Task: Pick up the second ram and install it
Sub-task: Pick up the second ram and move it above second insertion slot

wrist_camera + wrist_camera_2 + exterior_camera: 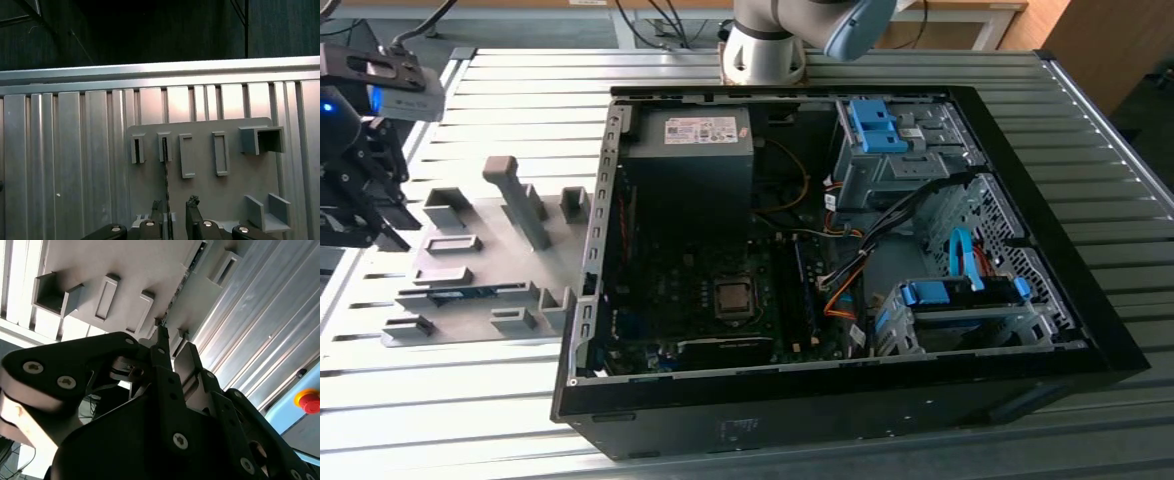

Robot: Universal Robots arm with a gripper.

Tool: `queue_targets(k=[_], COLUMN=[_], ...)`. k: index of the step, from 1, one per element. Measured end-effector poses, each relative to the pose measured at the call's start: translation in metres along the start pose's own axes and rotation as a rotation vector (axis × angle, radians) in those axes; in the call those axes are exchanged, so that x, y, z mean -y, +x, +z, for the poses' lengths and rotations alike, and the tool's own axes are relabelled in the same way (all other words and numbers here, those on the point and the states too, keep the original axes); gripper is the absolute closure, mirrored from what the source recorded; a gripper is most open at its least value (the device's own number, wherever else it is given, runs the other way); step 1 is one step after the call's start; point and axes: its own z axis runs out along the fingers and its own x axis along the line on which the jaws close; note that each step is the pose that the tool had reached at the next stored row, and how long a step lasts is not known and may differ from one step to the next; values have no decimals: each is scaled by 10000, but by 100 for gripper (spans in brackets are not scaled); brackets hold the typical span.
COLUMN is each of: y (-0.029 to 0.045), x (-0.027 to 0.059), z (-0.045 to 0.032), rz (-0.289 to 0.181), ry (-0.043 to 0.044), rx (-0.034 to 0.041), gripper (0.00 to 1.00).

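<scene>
The claw (175, 206) is open and holds nothing. Its two fingers (193, 212) stand apart. The thin edge of the ram (165, 175) runs into the gap between them, much nearer to one finger than the other. I cannot tell how high the claw is above the ram. The ram stands on its long edge in a slot of the grey plate (205, 165). The plate lies on the table (65, 150), beside the open case (854, 410) and on the exterior view's left.

I think a few things could go wrong. The ram is not in the middle of the gap, so one finger may reach it first when the claw shuts. That could push the ram sideways and make it tip or jam in its slot. The ram is thin and smooth, so a weak or crooked grip could let it slip or hang tilted. A finger could also bump one of the frames (186, 155) on the plate if the claw sits a little off. A tilted ram may not go straight into the case.

Counting now: one claw, two fingers, one ram on the plate, one plate, four small frames in a row in the first wrist view, one case, and two blue brackets (874, 125) inside it.
</scene>
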Motion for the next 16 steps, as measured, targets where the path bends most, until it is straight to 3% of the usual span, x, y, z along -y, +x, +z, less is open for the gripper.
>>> queue_targets(k=[3,10,11,12,16], y=[2,1,2,2,6], x=[1,1,2,2,1], z=[48,61,74,91,163], rz=[-367,-380,-381,-385,-387], ry=[-8,-7,-6,-7,-8], rx=[-10,-26,-25,-26,-27], gripper=[68,67,67,60,60])
